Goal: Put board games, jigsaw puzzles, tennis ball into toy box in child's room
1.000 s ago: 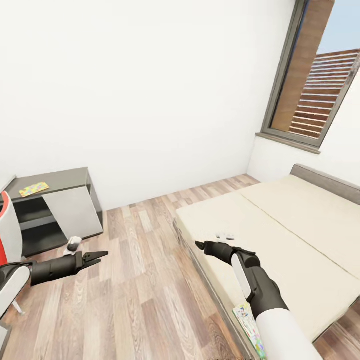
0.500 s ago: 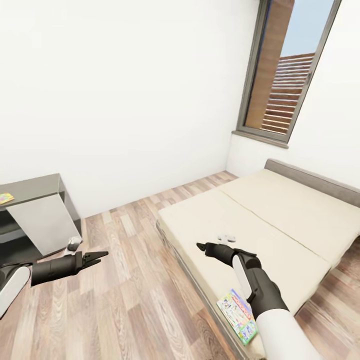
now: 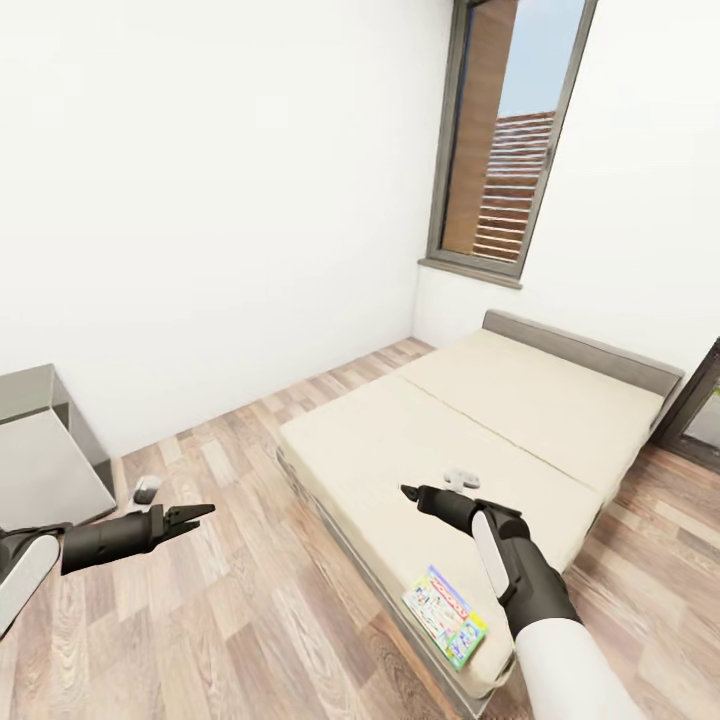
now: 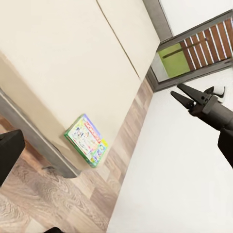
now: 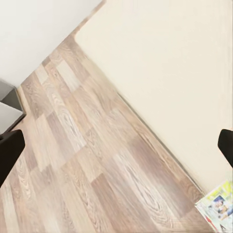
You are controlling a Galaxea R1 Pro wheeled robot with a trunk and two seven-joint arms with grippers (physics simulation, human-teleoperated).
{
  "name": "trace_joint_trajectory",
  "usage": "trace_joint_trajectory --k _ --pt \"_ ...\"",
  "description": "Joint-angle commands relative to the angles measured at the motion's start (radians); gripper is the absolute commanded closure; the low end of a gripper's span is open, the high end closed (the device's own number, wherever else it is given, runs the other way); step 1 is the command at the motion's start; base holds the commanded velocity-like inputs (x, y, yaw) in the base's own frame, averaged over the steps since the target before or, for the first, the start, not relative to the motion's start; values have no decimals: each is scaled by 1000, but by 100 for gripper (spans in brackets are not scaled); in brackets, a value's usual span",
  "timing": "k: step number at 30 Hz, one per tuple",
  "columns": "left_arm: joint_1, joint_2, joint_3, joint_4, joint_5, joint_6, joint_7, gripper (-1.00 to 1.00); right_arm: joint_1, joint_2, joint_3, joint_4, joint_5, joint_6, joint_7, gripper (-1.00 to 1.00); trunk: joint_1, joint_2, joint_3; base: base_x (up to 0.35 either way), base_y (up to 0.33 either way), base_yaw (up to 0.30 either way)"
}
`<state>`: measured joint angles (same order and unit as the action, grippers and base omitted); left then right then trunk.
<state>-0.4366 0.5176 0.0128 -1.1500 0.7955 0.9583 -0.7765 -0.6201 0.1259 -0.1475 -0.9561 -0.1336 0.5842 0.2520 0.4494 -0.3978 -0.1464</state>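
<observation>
Your left gripper hangs over the wooden floor with its jaws wide open and nothing between them, and your right gripper is held out above the bed, its jaws likewise wide open and empty. One board game lies flat on the mattress at the bed's near corner, just beside your right forearm. A corner of the worktop shows by the wall on your left.

The surface is cut off at the head view's left edge — the board game's print blurs, clipped at the right wrist view's corner.
</observation>
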Motion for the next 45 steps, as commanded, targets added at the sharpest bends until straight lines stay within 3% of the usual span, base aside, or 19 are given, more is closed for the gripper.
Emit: trace_joint_trajectory --k 1,12,34,45 --pt "0 0 1 0 -1 4 -2 -100 -1 1 -5 2 -4 6 3 -100 1 -2 -2 0 0 -281" --pt "-1 0 1 1 -41 -30 7 -100 -1 -4 -66 56 -4 3 3 -100 1 -2 -2 0 0 -281" --pt "-1 0 2 1 -47 -30 6 -100 -1 -6 -73 62 -4 6 3 -100 1 -2 -2 0 59 -281" --pt "-1 0 53 1 -47 -29 6 -100 -1 -2 -73 62 -4 5 3 -100 1 -2 -2 0 277 -280"
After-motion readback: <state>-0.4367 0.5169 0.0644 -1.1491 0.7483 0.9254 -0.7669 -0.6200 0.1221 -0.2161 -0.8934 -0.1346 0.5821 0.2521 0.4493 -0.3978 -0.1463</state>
